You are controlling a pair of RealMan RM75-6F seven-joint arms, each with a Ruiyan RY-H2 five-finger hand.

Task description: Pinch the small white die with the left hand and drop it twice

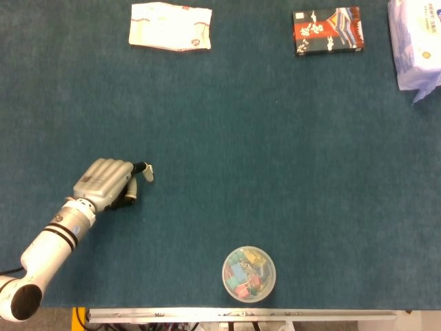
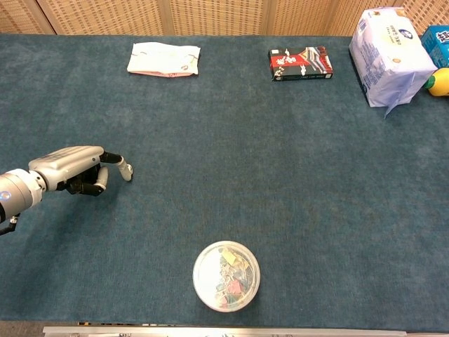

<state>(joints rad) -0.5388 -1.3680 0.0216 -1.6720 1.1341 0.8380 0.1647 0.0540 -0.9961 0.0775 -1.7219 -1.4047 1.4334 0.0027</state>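
My left hand (image 1: 107, 181) lies low over the blue table (image 1: 275, 152) at the left, with its forearm running to the bottom left corner. Most of its fingers are curled under the palm, and one finger reaches out to the right. That finger ends in a small pale tip (image 1: 148, 172), seen in the chest view as the pale tip (image 2: 126, 170). This is the fingertip alone, with no small white die against it. No die shows anywhere else on the cloth. The chest view shows the same left hand (image 2: 74, 165). My right hand is out of both views.
A round clear tub of coloured clips (image 1: 248, 274) stands near the front edge. At the back lie a white pouch (image 1: 170, 26), a black and red box (image 1: 326, 30) and a white tissue pack (image 1: 415, 45). The chest view adds a blue box (image 2: 438, 38) and a yellow thing (image 2: 439, 83).
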